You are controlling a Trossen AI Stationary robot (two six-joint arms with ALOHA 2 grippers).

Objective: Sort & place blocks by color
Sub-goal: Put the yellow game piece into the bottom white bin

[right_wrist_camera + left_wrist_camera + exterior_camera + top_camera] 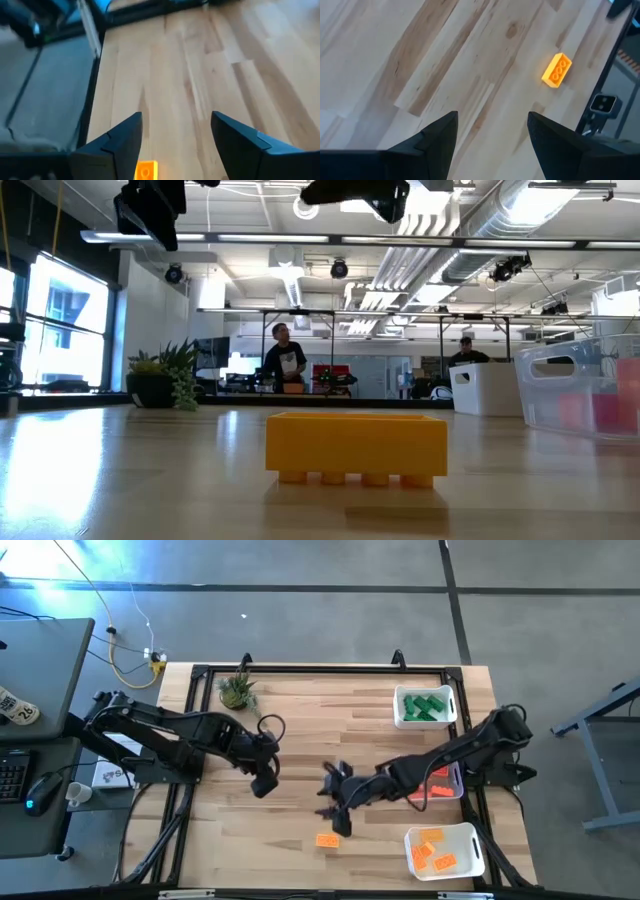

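One yellow-orange block (326, 840) lies alone on the worktop (290, 740), just in front of our right pincer (336, 808), with its long side running left to right. Our right pincer is wide and empty and much nearer than our left pincer (264, 780), also wide and empty.

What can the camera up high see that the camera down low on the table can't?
Only the high view shows the green blocks in their bin and the yellow-orange blocks in theirs, plus both whole arms.

Only the low view shows the room behind the table, with people working there.

Both show the lone yellow-orange block on the table and the potted plant.
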